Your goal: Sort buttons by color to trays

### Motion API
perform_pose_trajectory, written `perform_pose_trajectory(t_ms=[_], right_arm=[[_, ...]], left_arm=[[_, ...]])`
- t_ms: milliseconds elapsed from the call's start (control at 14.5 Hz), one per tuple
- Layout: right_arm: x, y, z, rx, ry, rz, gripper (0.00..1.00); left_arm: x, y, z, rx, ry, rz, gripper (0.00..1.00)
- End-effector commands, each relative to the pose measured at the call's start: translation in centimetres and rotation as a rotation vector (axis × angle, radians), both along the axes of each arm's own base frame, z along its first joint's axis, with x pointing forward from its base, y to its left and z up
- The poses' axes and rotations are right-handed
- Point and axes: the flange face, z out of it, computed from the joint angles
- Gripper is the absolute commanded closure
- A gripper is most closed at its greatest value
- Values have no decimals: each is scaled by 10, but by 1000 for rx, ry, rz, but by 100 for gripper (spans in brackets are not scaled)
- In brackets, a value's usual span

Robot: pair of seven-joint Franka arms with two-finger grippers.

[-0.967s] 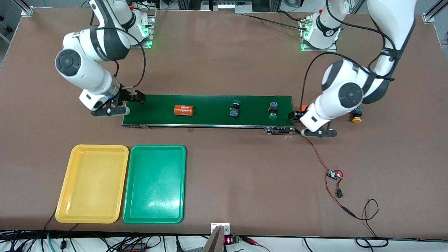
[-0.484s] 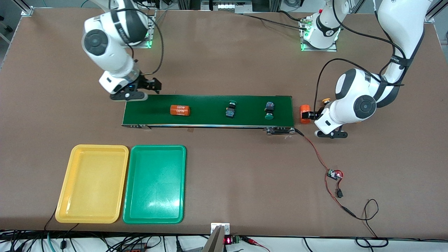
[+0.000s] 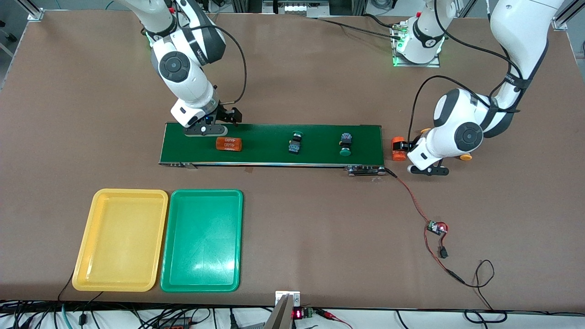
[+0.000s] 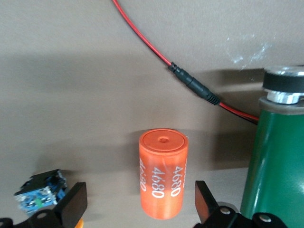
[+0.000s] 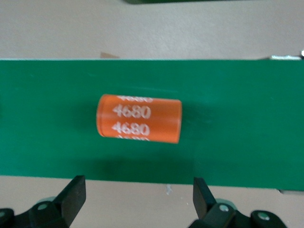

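Both arms [image 3: 516,27] are glossy white with dark grey joint bands and round dark grey caps on the joints above the wrists. A black cable loops along each forearm. The right gripper [image 3: 218,119] and left gripper [image 3: 404,147] have black fingers [image 4: 76,206]. Green lights glow at the bases [image 3: 413,45].

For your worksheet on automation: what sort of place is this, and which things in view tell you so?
Probably a robotics lab test bench: two arms bolted to a brown table, a small green conveyor belt carrying push-buttons, and loose wiring with a bare circuit board.
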Motion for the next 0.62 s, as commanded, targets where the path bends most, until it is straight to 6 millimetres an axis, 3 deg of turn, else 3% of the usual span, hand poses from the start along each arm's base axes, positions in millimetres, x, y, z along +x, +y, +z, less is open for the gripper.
perform_pose_trajectory(t_ms=[0, 207, 276, 345, 415, 553], right_arm=[[11, 18, -1, 9, -5, -21, 0], [16, 27, -4, 12, -4, -18, 0], [16, 28, -4, 13, -5, -18, 0], [16, 28, -5, 13, -3, -19, 0], [15, 28, -10, 10, 5, -18, 0], [16, 30, -12, 7, 11, -49, 0]], left_arm=[[-6, -2, -16, -16, 11, -19, 0], [-9, -6, -25, -23, 30, -24, 0], [-9, -6, -25, -26, 27, -35, 9], [-10, -7, -25, -26, 28, -42, 26], [-11, -13, -25, -26, 29, -53, 51], [-13, -21, -26, -26, 32, -69, 69]])
